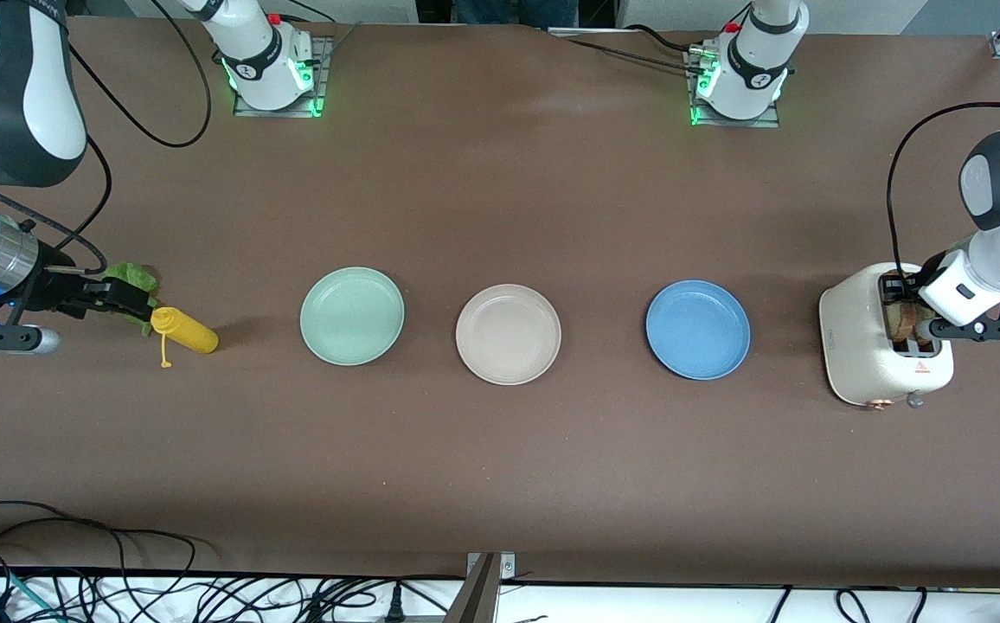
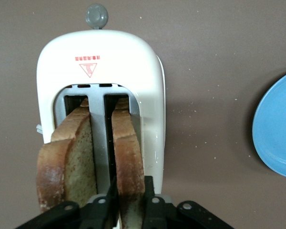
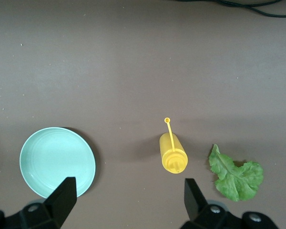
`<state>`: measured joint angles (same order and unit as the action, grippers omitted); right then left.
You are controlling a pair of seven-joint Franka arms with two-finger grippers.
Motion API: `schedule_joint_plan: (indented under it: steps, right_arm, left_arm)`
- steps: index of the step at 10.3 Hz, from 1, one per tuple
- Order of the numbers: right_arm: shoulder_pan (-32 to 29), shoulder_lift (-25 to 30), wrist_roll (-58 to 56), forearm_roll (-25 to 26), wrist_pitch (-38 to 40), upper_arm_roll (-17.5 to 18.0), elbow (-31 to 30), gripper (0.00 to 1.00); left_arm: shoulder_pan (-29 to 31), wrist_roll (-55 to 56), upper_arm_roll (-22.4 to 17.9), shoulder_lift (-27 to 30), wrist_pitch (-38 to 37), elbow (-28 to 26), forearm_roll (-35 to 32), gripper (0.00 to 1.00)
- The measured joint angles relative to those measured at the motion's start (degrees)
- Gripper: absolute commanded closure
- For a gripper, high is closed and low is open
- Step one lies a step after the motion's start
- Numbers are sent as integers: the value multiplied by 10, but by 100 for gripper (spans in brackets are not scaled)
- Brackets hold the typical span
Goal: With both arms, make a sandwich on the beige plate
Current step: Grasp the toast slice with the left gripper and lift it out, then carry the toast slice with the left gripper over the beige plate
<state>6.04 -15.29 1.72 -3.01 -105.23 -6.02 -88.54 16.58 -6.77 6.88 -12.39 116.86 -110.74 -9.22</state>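
Observation:
Two tan, brown-crusted bread slices stand in the white toaster (image 1: pixel 863 363) at the left arm's end of the table. My left gripper (image 2: pixel 129 198) is down over the toaster, shut on the bread slice (image 2: pixel 127 148) in the slot on the blue plate's side. The other slice (image 2: pixel 69 152) stands free beside it. The beige plate (image 1: pixel 508 334) lies bare at mid-table. A green lettuce leaf (image 3: pixel 236 176) lies at the right arm's end. My right gripper (image 3: pixel 128 183) hangs open above the table by the leaf, holding nothing.
A yellow squeeze bottle (image 1: pixel 184 330) stands beside the lettuce, toward the plates. A mint-green plate (image 1: pixel 351 315) and a blue plate (image 1: pixel 697 329) flank the beige one. The toaster's lever (image 1: pixel 915 400) faces the front camera. Cables lie along the table's front edge.

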Motion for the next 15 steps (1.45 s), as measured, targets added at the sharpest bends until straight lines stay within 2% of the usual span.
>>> schedule_joint_plan:
  steps: [4, 8, 11, 13, 15]
  right_arm:
    - [-1, 0, 0, 0, 0, 0, 0, 0]
    - [-1, 0, 0, 0, 0, 0, 0, 0]
    - [-1, 0, 0, 0, 0, 0, 0, 0]
    - [-2, 0, 0, 0, 0, 0, 0, 0]
    - [-2, 0, 0, 0, 0, 0, 0, 0]
  left_arm:
    - [1, -2, 0, 4, -36, 33, -1, 100]
    - [-1, -18, 9, 13, -161, 137, -19, 100]
    - [-3, -24, 54, 16, -233, 206, -19, 100]
    - [-9, -22, 97, 16, -239, 217, 6, 100]
    - [-44, -13, 111, 12, -240, 217, 33, 100]
